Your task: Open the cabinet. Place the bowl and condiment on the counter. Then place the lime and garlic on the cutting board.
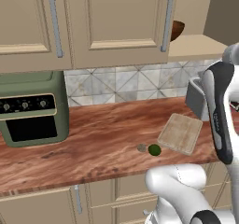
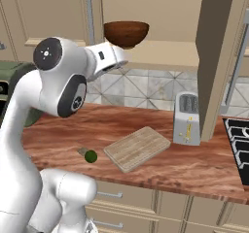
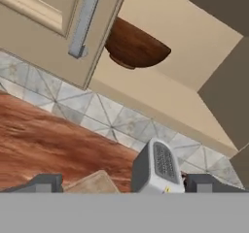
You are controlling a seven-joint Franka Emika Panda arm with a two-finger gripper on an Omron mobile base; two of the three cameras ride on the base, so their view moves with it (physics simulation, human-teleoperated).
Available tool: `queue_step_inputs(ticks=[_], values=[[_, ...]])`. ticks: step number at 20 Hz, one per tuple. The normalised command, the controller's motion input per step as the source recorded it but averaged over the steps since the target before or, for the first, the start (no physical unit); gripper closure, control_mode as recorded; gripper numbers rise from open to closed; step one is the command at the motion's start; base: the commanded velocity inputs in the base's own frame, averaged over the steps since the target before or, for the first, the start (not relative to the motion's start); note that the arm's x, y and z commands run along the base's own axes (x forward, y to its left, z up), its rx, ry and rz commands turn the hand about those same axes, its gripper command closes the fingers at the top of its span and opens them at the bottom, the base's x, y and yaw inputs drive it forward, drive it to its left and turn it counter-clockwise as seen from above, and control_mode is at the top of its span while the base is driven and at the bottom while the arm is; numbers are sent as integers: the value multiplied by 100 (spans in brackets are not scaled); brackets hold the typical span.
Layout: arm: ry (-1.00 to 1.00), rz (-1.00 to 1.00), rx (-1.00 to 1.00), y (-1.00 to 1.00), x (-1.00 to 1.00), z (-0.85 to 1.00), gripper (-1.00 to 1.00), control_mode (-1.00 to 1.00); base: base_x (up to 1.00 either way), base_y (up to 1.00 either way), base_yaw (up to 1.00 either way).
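Observation:
The cabinet (image 2: 160, 6) has its right door (image 2: 219, 57) swung open and its left door (image 1: 116, 22) shut. On its bottom shelf sits the dark brown bowl (image 2: 126, 33) (image 1: 177, 30) (image 3: 136, 47). The condiment is out of view. My gripper (image 3: 124, 186) is open with nothing between its fingertips (image 3: 44, 183), and it points forward toward the bowl from a little above the shelf's height, well short of it. On the counter (image 1: 93, 143) lie the lime (image 1: 154, 149) (image 2: 90, 156) and the garlic (image 1: 141, 147) (image 2: 81, 151), just left of the cutting board (image 1: 180, 133) (image 2: 137, 147).
A grey toaster (image 2: 187, 118) (image 3: 158, 166) stands behind the board, under the open door. A green oven (image 1: 32, 108) sits at the counter's left. A stove (image 2: 238, 144) lies at the far right. The open door juts out over the counter's right part.

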Motion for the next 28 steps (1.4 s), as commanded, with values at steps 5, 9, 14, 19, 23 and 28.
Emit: queue_step_inputs(ticks=[5, 9, 14, 19, 23, 28], values=[[28, -13, 10, 99, 45, 65, -100, -100, 0, 0, 0], [29, -39, 26, 56, 43, 9, -100, -100, 0, 0, 0], [15, -36, 27, 21, 60, 0, -100, -100, 0, 0, 0], [1, -18, 16, 0, 86, 0, -100, -100, 0, 0, 0], [-11, -6, 10, 0, 82, -8, -100, -100, 0, 0, 0], [-33, 0, 4, 0, 45, -33, -100, -100, 0, 0, 0]])
